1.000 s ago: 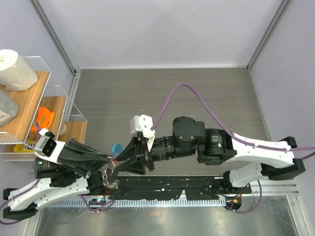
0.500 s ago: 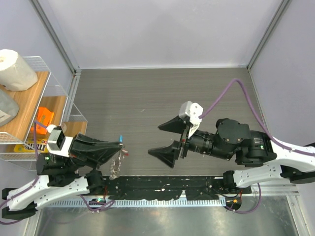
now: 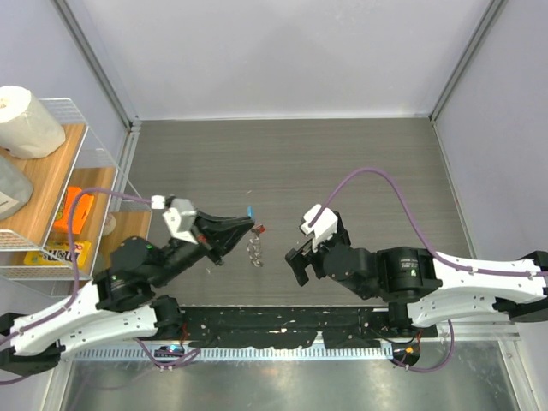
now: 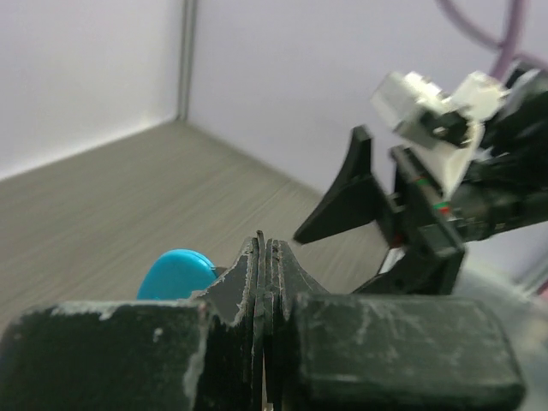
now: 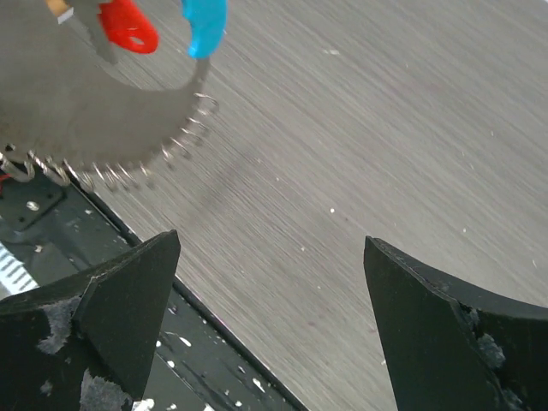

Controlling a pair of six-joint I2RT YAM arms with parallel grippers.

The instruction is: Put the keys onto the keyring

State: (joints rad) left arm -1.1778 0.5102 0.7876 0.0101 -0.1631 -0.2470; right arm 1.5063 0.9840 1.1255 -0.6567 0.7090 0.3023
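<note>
Orange packet [image 3: 77,205] in rack [image 3: 47,180]; left gripper [image 3: 248,225] grips keyring [image 3: 254,251].

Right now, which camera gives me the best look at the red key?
The right wrist view: the red key shows large near the top edge, beside the keyring's blue tag. The top view shows it only as a tiny red speck. The left wrist view misses it, showing just the tag.

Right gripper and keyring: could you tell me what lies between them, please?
Nothing but bare table, as the top view shows: the keyring is held by the left gripper, apart from the open right gripper.
</note>
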